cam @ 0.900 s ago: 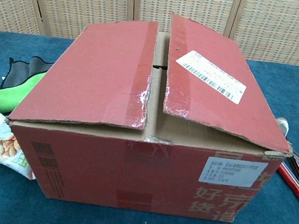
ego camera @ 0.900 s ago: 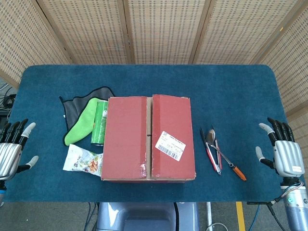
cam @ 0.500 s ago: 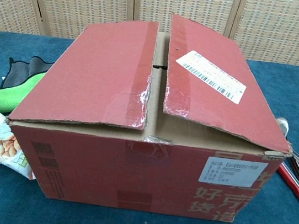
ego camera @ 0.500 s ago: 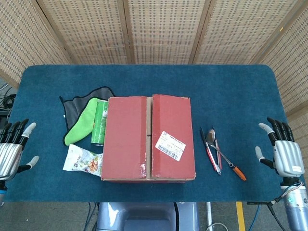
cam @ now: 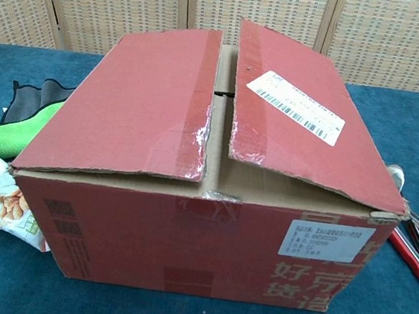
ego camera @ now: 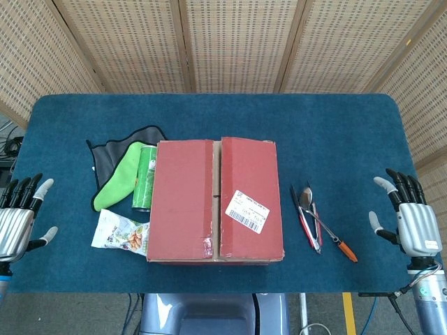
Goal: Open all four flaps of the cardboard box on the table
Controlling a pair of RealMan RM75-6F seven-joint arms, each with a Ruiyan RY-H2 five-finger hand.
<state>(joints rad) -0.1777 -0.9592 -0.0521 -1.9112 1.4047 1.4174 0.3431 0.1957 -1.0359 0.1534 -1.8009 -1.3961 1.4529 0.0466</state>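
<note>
A red-brown cardboard box stands at the table's front middle and fills the chest view. Its two long top flaps lie down, with a narrow gap along the middle; the right flap carries a white label and sits slightly raised in the chest view. My left hand hovers at the table's left edge, fingers spread, holding nothing. Over the table's right edge my right hand hangs the same way, empty. Both hands are far from the box and show only in the head view.
Left of the box lie a green can, a green cloth on a dark cloth, and a snack bag. Red-handled tongs and an orange-handled metal spoon lie to the right of the box. The table has a blue cover.
None of the objects moved. Both hands shifted only very slightly at the table's edges.
</note>
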